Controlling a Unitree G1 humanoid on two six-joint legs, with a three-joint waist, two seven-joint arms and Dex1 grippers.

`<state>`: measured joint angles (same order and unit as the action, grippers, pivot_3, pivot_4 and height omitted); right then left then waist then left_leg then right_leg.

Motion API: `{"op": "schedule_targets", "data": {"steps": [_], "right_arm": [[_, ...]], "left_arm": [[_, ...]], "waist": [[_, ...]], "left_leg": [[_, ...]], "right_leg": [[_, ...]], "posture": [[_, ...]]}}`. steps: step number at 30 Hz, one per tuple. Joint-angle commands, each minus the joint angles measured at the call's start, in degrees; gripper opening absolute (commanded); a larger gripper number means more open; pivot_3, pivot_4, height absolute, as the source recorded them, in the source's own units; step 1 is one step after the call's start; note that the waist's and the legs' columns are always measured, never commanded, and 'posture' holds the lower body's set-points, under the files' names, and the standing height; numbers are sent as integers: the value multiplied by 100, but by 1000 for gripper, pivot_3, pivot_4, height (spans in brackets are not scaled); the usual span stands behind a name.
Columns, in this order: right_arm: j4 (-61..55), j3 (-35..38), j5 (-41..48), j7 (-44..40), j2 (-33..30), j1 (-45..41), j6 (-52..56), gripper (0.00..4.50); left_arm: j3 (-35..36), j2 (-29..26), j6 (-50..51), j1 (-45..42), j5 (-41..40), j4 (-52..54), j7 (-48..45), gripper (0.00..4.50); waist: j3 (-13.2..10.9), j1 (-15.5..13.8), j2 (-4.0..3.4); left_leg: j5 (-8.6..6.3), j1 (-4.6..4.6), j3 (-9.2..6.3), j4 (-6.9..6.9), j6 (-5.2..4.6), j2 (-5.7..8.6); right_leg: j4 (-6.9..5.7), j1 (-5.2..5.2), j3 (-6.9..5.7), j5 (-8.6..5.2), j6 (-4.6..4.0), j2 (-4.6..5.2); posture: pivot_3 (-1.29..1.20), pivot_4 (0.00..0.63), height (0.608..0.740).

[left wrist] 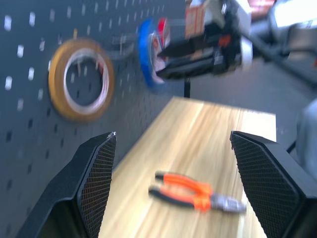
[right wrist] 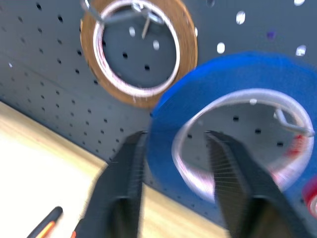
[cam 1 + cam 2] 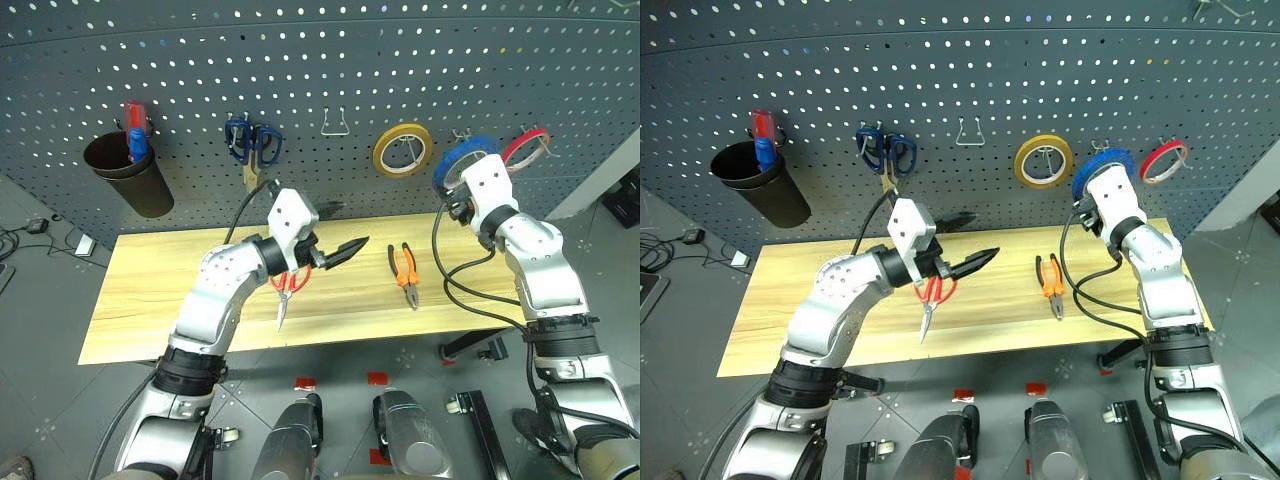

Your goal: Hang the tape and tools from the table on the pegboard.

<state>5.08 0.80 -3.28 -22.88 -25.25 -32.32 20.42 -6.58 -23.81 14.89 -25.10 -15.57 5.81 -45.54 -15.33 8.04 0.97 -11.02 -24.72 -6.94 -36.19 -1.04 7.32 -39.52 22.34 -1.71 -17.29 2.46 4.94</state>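
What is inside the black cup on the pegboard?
A blue-and-red handle sticks up from the black cup hanging on the pegboard. Its lower part is hidden by the cup's wall, so I can't tell what tool it is.

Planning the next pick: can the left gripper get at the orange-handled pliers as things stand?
Probably yes. The left gripper is open and empty above the table, and the pliers lie alone on bare wood beside it, nothing between them.
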Motion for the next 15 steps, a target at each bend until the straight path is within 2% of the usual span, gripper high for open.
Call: {"op": "schedule_targets", "data": {"steps": [1,4,8,11,15], "right_arm": [[-738,22,97,130,160,372,558,3592],[-1436,-117,193,220,511,765,1426,4473],[-2000,-158,318,696,1291,995,3024,4473],[-1879,-137,325,1037,1779,759,4100,4473],[-1191,-88,187,1487,2118,345,4358,4473]], "left_arm": [[156,-303,-270,277,102,73,-133,3878],[159,-721,-505,707,285,66,-302,3878],[227,-1388,-847,1389,513,15,-583,3878],[325,-1683,-984,1736,555,-2,-664,3878],[374,-1947,-1182,2020,663,1,-766,3878]], "waist": [[0,1,-1],[3,13,-5],[11,33,-8],[12,5,-9],[12,-9,-9]], "left_leg": [[0,0,1,1,0,0],[0,1,9,2,0,1],[0,4,45,12,0,-1],[-1,3,65,14,-3,0],[-2,3,70,11,-28,0]], "right_leg": [[-1,2,3,0,0,0],[-9,9,23,0,0,-1],[-48,53,74,-1,-1,-5],[-71,81,101,2,-6,-5],[-71,94,104,18,-17,-4]], "posture": [[-267,212,740],[-267,215,740],[-256,221,740],[-248,233,740],[-236,246,740]]}}
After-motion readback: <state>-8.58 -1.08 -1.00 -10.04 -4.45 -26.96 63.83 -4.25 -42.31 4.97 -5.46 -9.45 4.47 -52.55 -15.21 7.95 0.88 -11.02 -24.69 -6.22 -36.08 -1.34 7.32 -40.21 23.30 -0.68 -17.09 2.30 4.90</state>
